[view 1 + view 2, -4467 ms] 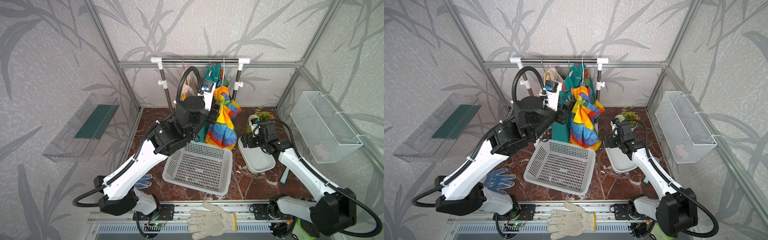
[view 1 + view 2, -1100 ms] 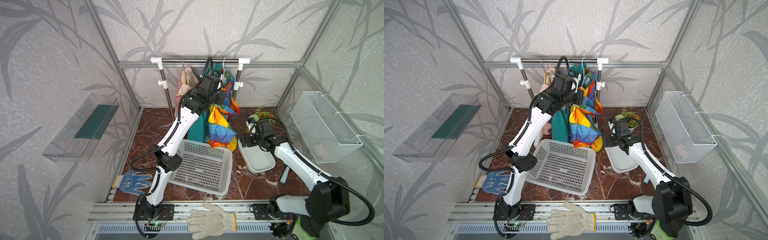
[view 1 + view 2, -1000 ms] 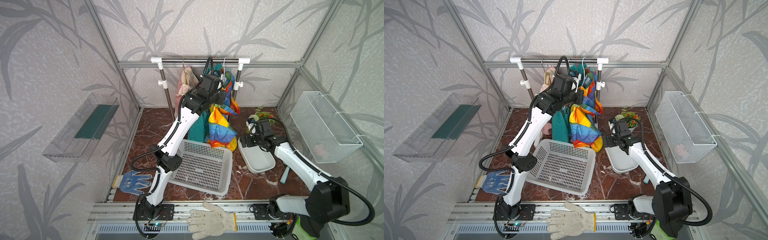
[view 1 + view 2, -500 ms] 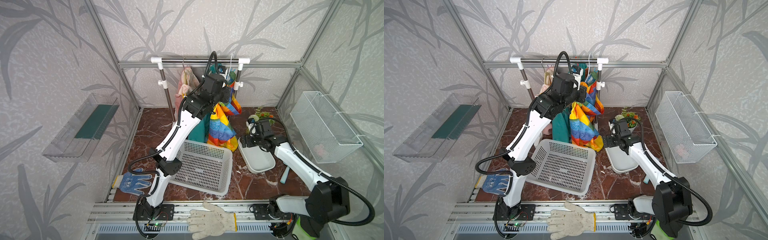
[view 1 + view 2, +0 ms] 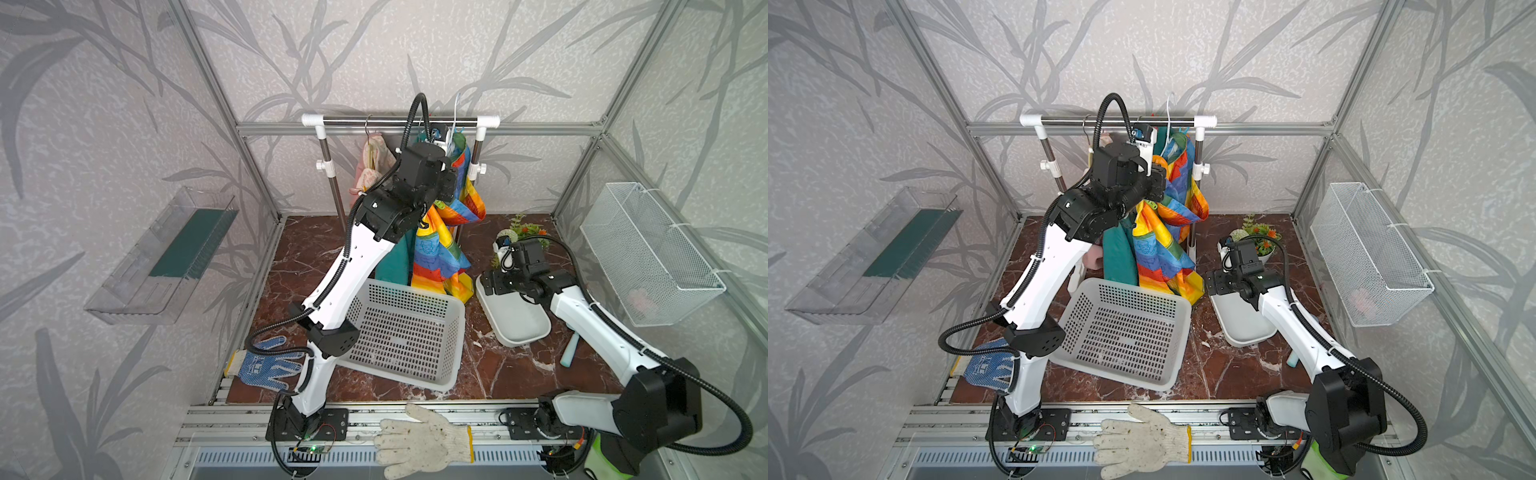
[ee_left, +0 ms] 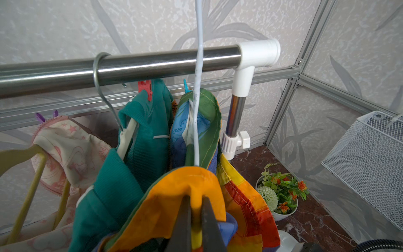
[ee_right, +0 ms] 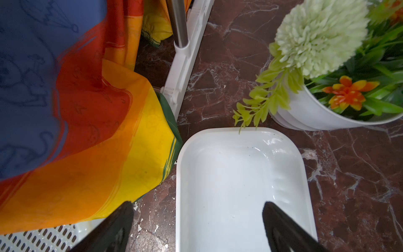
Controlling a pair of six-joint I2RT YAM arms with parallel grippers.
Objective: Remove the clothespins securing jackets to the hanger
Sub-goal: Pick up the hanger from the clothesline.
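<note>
Left gripper [image 6: 196, 222] raised to rail, jaws pinched on crinkled rainbow jacket [image 6: 185, 196]; right gripper [image 7: 198, 227] low, jaws wide.

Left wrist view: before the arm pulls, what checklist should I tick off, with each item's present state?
1. The left gripper shut on the rainbow jacket's orange edge: ok.
2. The rainbow jacket clear of pins: not ok, blue clothespin on it.
3. The white hanger hooked over the rail: cannot tell, hook out of frame.
4. The right gripper open above the white tray: ok.
5. The teal jacket pin-free: not ok, red clothespin on it.
</note>
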